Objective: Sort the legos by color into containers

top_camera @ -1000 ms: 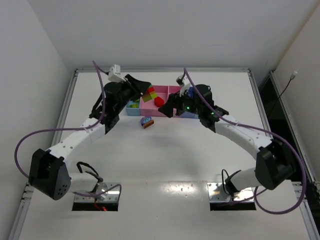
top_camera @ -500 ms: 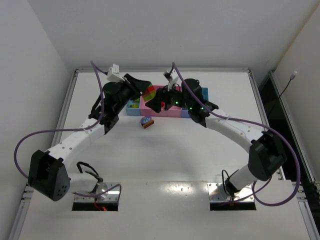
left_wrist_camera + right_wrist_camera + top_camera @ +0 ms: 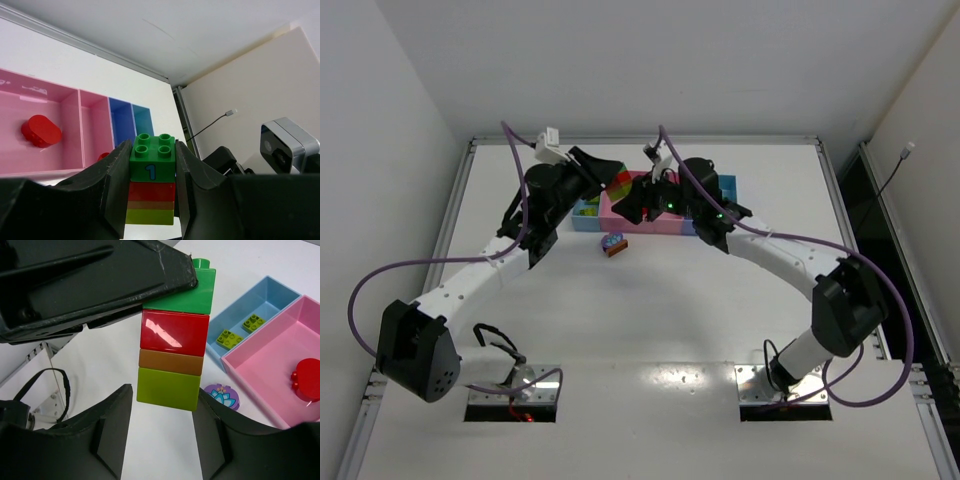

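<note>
My left gripper (image 3: 152, 150) is shut on a stack of legos (image 3: 151, 186), green on top, then red, brown and lime, held in the air over the containers (image 3: 620, 222). My right gripper (image 3: 165, 395) faces it with its jaws either side of the lime brick (image 3: 167, 388) at the stack's end. A thin gap shows at one finger, so it is open. A red lego (image 3: 306, 377) lies in the pink bin (image 3: 250, 371). Two lime-green legos (image 3: 230, 337) lie in the light blue end bin (image 3: 267, 295). A purple flower-printed lego (image 3: 222, 396) rests on the table in front of the bins.
The periwinkle bin (image 3: 120, 125) and the far light blue bin (image 3: 144, 122) sit beyond the pink ones. A second red piece (image 3: 102, 156) shows in the narrow pink bin. Both arms meet above the bin row (image 3: 728, 185) at the back of the white table.
My right arm swung left from the bins' right part to the stack in my left gripper, and its jaws narrowed around the lime brick. The left arm stayed still.
</note>
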Available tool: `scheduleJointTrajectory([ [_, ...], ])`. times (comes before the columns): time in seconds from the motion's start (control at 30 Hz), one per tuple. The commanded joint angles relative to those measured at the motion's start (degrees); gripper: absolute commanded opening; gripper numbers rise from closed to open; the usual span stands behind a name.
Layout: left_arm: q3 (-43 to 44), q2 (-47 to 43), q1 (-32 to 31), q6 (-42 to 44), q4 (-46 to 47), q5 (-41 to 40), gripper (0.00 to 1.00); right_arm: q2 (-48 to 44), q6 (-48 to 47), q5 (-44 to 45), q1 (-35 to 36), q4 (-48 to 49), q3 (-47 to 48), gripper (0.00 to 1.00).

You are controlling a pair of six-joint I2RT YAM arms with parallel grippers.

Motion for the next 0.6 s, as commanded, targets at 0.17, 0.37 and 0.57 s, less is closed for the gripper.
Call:
scheduleJointTrajectory([
  [0.17, 1.0, -2.6, 0.6, -0.8, 2.5, 1.3, 0.0, 1.3, -0.9, 0.1, 0.4, 3.7, 4.0, 0.55],
  [0.37, -0.1, -3.1, 0.0, -0.8, 2.0, 1.3, 0.0, 1.8, -1.4, 2.4, 0.4, 1.9, 4.6, 0.64],
  [0.57, -0.6, -3.1, 0.0, -0.8, 1.4, 1.3, 0.0, 0.7, -1.9, 2.4, -0.1, 1.9, 4.6, 0.64],
])
